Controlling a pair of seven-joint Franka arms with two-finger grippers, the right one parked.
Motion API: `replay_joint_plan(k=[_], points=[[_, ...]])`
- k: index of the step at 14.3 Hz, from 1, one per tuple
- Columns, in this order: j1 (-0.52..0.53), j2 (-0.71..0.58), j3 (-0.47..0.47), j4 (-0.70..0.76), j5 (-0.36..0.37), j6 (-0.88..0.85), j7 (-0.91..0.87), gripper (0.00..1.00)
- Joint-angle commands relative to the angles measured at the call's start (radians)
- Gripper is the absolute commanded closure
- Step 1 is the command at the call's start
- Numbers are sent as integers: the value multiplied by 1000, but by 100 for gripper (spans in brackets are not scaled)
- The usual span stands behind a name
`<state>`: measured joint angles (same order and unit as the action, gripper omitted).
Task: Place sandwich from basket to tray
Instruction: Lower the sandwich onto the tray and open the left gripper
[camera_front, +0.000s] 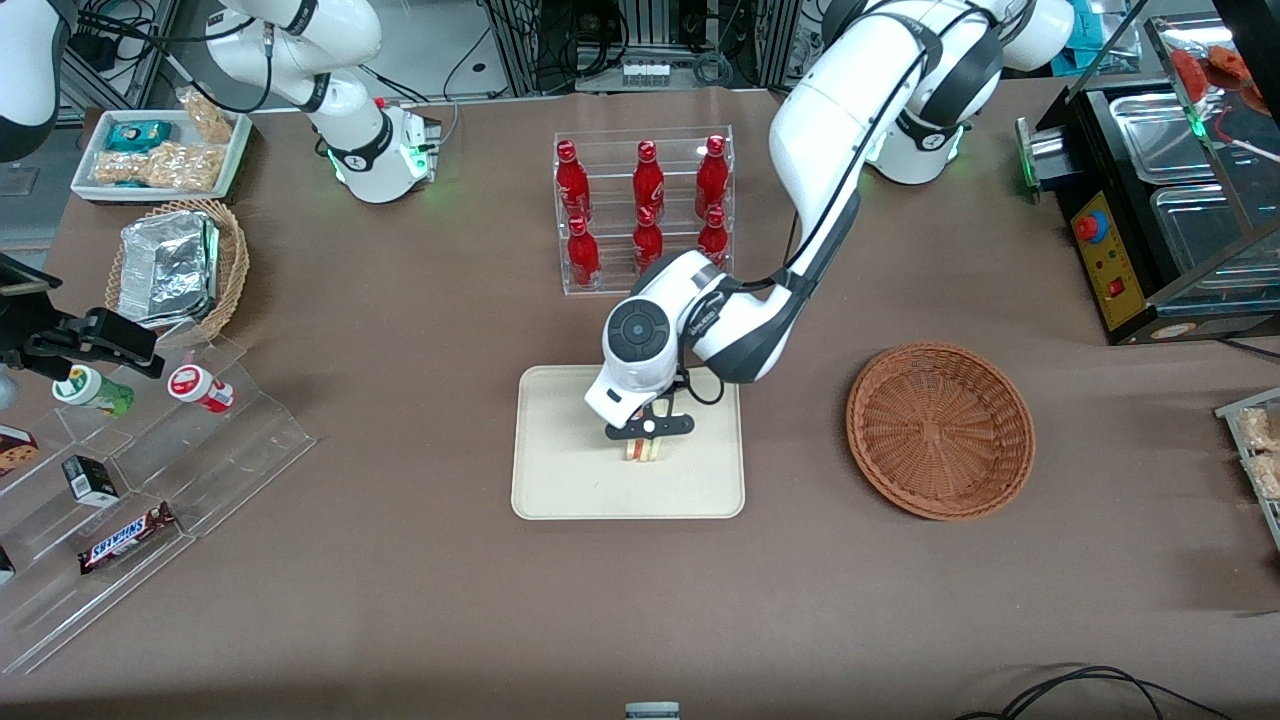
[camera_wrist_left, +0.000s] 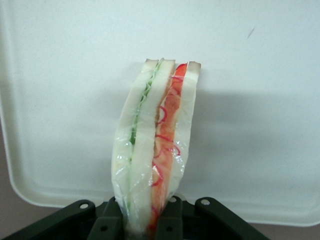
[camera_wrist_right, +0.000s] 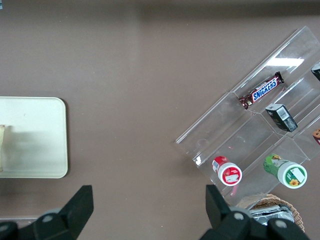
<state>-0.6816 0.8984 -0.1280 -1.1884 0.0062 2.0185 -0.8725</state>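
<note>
The sandwich, a wedge of pale bread with green and red filling in clear wrap, stands on edge over the middle of the cream tray. My left gripper is right above it, shut on the sandwich. In the left wrist view the two dark fingers press the sandwich from both sides, with the tray beneath it. I cannot tell whether the sandwich touches the tray. The reddish-brown basket lies empty beside the tray, toward the working arm's end of the table.
A clear rack of red bottles stands just farther from the front camera than the tray. A clear stepped stand with snacks, a tan basket with a foil container and a white snack tray lie toward the parked arm's end.
</note>
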Motion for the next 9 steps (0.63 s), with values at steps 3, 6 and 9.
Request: replay_joint_plan(k=[3, 6, 9], points=[[-19, 53, 16, 59, 23, 68, -43, 81], [-21, 51, 16, 59, 24, 68, -60, 63], [-19, 25, 18, 58, 26, 54, -86, 0]])
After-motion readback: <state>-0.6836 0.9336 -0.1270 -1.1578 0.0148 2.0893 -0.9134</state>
